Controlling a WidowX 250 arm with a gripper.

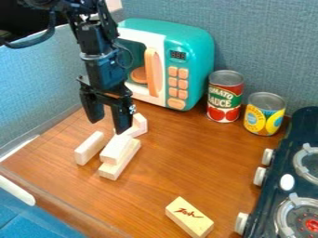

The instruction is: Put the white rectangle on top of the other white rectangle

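Above the pale blocks, at the left of the work surface: my gripper [107, 125] hangs pointing down, its two fingers spread well apart, with nothing that I can see held between them.
Stacked pair: the upper white block [115, 148] lies along the lower white block [120, 161], set a little off toward the left of the view, so a strip of the lower one shows along its right side.
Loose block: another pale block [90, 148] rests on the wooden table [192, 162] just left of the pair, apart from it.
Behind the pair: an angular pale piece [139, 125], partly hidden by the nearer finger.
Gap over the stack: that finger's tip is near the far end of the upper block; I cannot tell whether they touch.
Step in hand: I judge the placing as done, if these two are the rectangles meant, which leaves only the retreat. The sentence could also mean the loose block, and then the grasp is yet to come.
Next move: lift straight up with the fingers kept wide, since any sideways drift could nudge the upper block off its offset seat.
Well clear: the marked block [189, 217] near the front, the cans and the toy microwave [186, 65].
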